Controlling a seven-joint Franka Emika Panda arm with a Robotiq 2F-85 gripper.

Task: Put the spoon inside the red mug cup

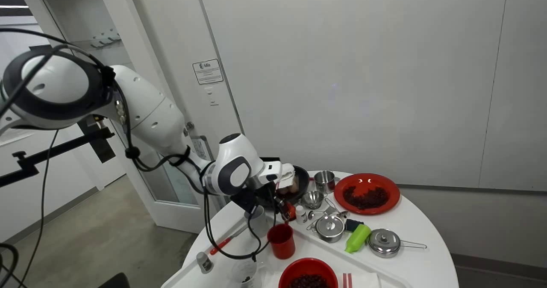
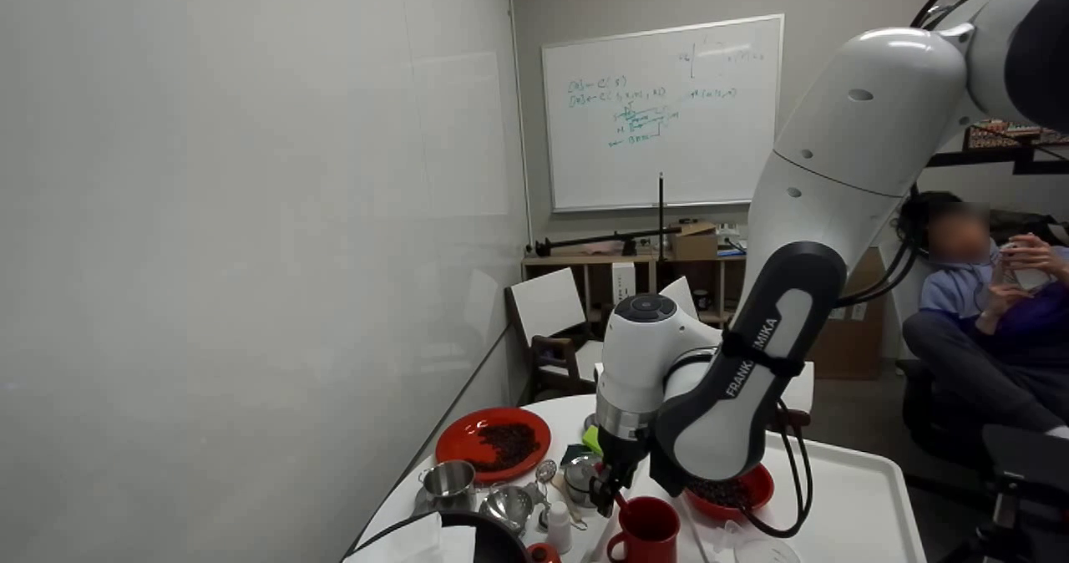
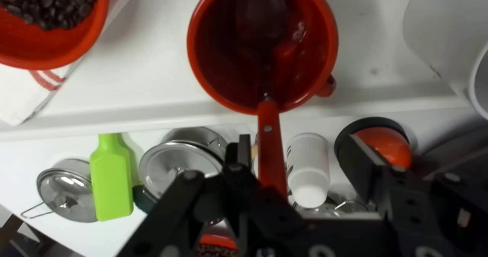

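Evidently the placing step, nearly done: mug (image 3: 217,55) upright; spoon (image 3: 268,123) head inside, handle across the rim; tool (image 3: 304,146) spread, handle in its gap, contact unclear. Next move presumably calls for backing away without dragging the handle. Wrist view, left to right: smooth red bowl (image 3: 42,58), glossy oval beans (image 3: 45,5), round steel pot (image 3: 173,167), riveted red handle, white cylindrical shaker (image 3: 309,165).
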